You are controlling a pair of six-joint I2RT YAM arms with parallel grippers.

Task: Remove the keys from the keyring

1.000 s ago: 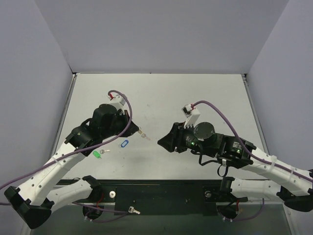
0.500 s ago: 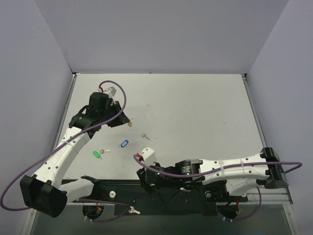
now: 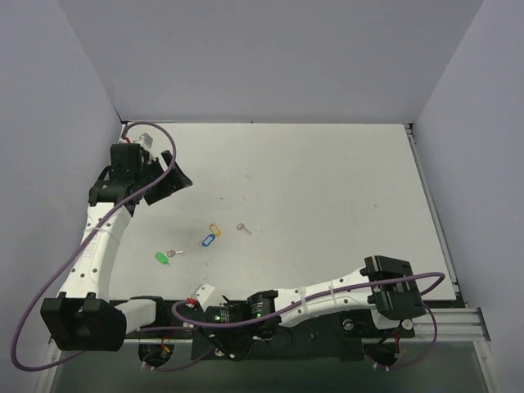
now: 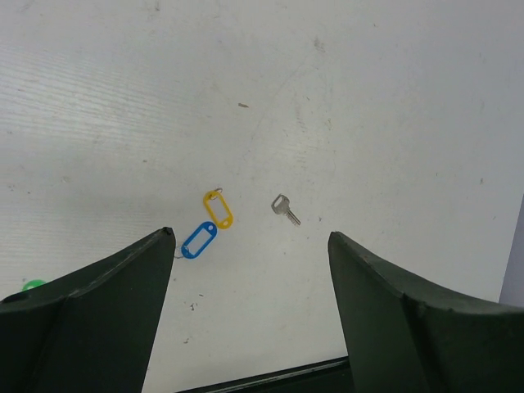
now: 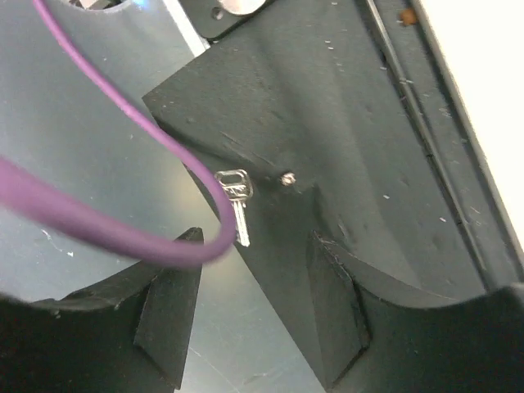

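Note:
The yellow keyring [image 3: 215, 230] [image 4: 218, 209] lies flat on the white table, its thin ring pointing away, its near end touching the blue tag. A small silver key [image 3: 243, 228] [image 4: 285, 209] lies loose just right of it. My left gripper [image 4: 250, 237] [image 3: 177, 178] is open and empty, raised at the far left, well back from both. My right gripper [image 5: 250, 323] is open and empty, low over the black base strip at the near edge. There a second small silver key [image 5: 237, 202] lies just ahead of its fingertips, partly crossed by a purple cable [image 5: 123, 237].
A blue tag [image 3: 208, 240] [image 4: 197, 240] lies against the keyring's near-left side. A green tag [image 3: 161, 257] with its own key [image 3: 174, 252] sits further left. The right arm [image 3: 327, 295] stretches along the near edge. Grey walls enclose the table [image 3: 327, 180].
My left gripper opened and let the yellow keyring drop beside the blue tag, then drew back to the far left. The right arm swung leftwards along the near edge and opened a little.

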